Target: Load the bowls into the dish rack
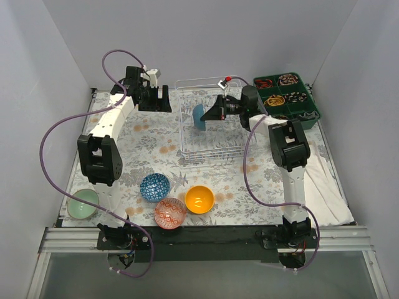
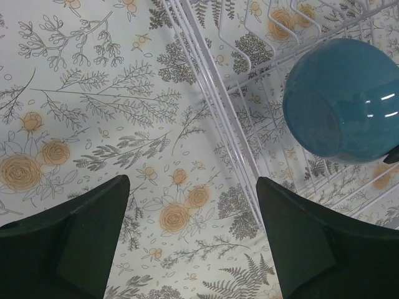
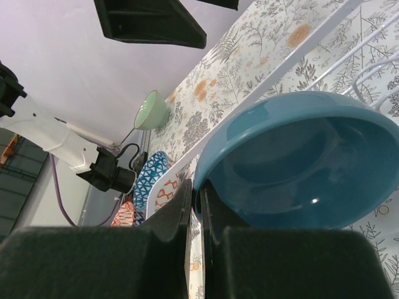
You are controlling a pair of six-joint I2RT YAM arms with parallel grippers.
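My right gripper (image 1: 211, 114) is shut on the rim of the plain blue bowl (image 1: 199, 116) and holds it on edge inside the white wire dish rack (image 1: 187, 154). The bowl fills the right wrist view (image 3: 305, 162) and shows in the left wrist view (image 2: 340, 99) among the rack's prongs (image 2: 249, 75). My left gripper (image 1: 154, 98) is open and empty over the cloth, left of the rack. The blue-patterned bowl (image 1: 154, 187), red-and-white bowl (image 1: 169, 212), orange-yellow bowl (image 1: 199, 199) and mint bowl (image 1: 82, 204) sit near the front. The cream bowl is out of view.
A dark green compartmented tray (image 1: 287, 96) of small items stands at the back right. A white cloth (image 1: 327, 180) lies along the right edge. Grey walls close in the table on three sides.
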